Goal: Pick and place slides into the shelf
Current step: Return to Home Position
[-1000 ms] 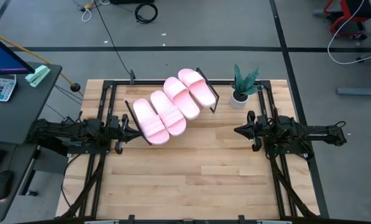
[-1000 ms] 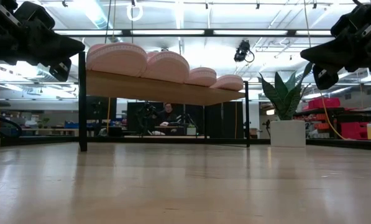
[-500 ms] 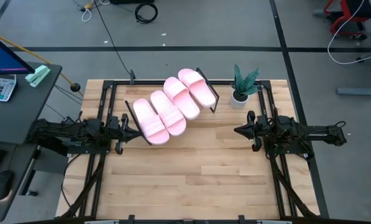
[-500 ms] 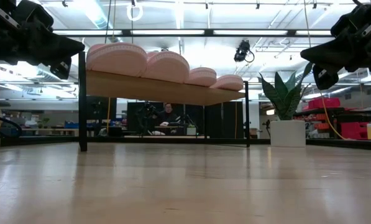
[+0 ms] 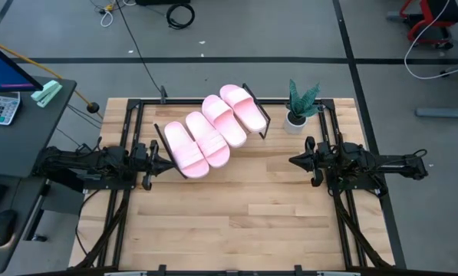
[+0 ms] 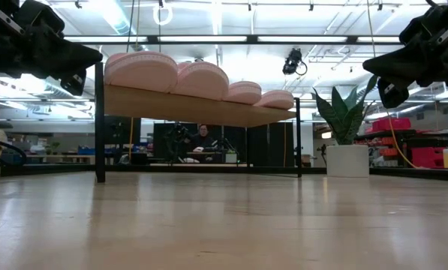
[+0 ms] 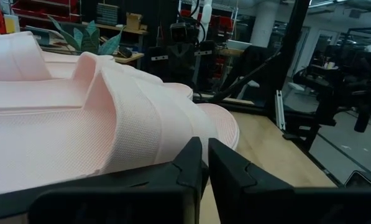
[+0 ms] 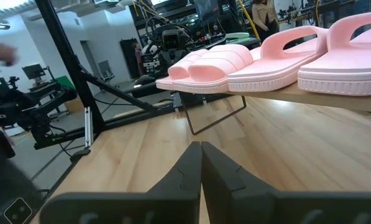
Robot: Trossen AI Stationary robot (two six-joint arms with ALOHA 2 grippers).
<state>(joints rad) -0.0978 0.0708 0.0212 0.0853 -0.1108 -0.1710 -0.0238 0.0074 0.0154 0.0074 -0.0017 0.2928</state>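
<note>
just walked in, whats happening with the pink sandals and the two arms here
Nothing is being carried. All four pink slides lie side by side on the slanted shelf at the back of the table. The left gripper is shut beside the shelf's left end; the right gripper is shut at the table's right side, near the potted plant. The loading looks done.

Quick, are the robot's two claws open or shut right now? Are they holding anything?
Left gripper: shut, empty, beside the slanted light-wood shelf.
Right gripper: shut, empty, near the green potted plant.
</note>
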